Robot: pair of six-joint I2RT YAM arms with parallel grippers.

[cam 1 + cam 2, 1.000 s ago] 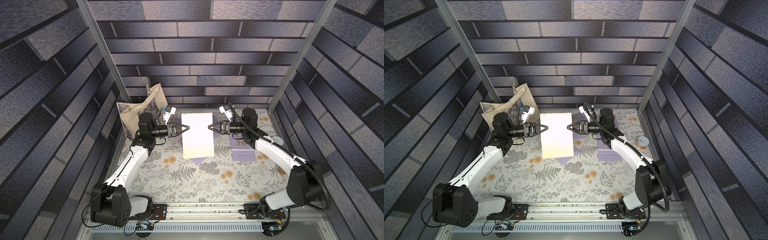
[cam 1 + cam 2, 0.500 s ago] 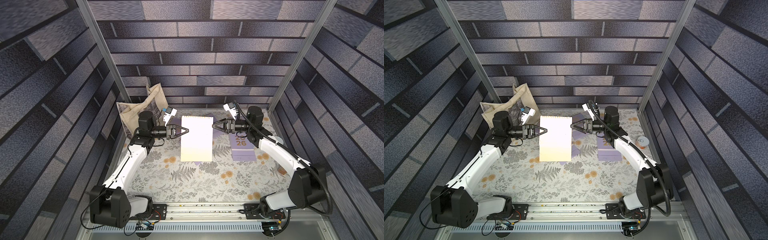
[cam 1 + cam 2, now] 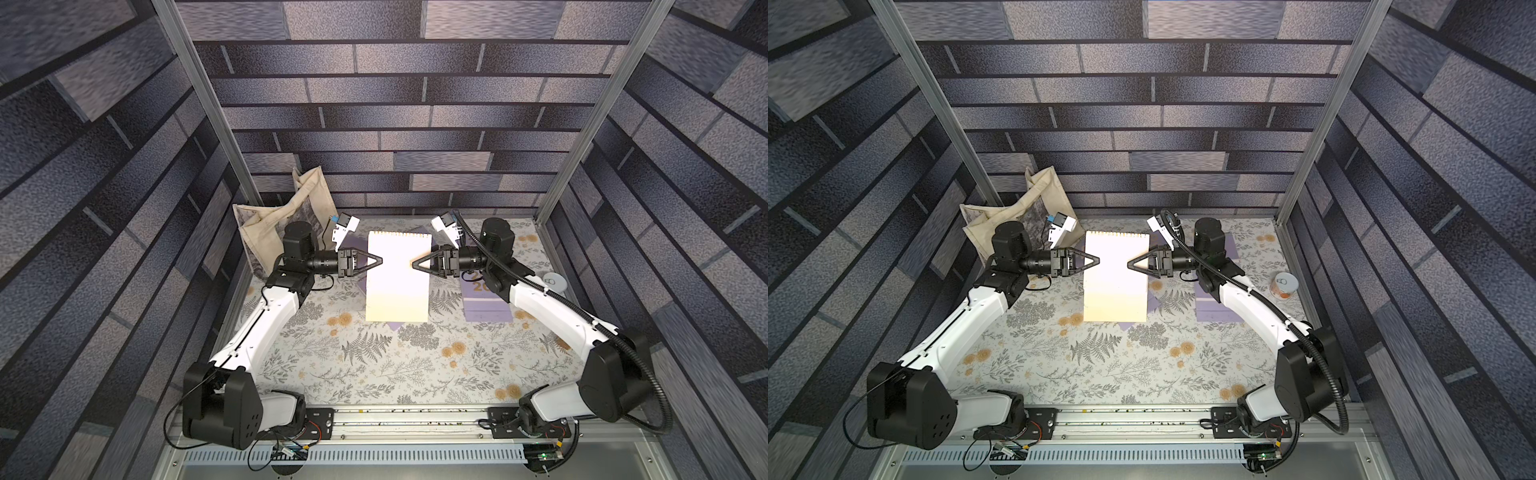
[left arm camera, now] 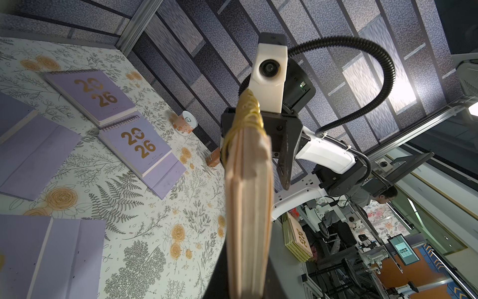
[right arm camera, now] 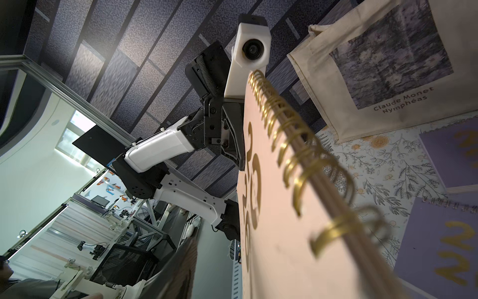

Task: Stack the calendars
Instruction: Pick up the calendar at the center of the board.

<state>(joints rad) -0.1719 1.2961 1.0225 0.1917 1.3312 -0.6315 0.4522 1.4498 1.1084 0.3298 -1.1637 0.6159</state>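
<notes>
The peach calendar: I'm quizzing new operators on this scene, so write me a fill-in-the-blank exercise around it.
The peach calendar is bound by ___ spiral rings.
The left gripper is ___ on its edge.
The tote bag print reads Claude ___.
A lilac calendar on the table shows the year ___.
Missing: gold; shut; Monet; 2026.

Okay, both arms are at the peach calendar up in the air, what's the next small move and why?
Probably close the right gripper on the peach calendar. The left gripper clamps the opposite edge, while the left wrist view shows a gap between a right finger and the calendar.
</notes>
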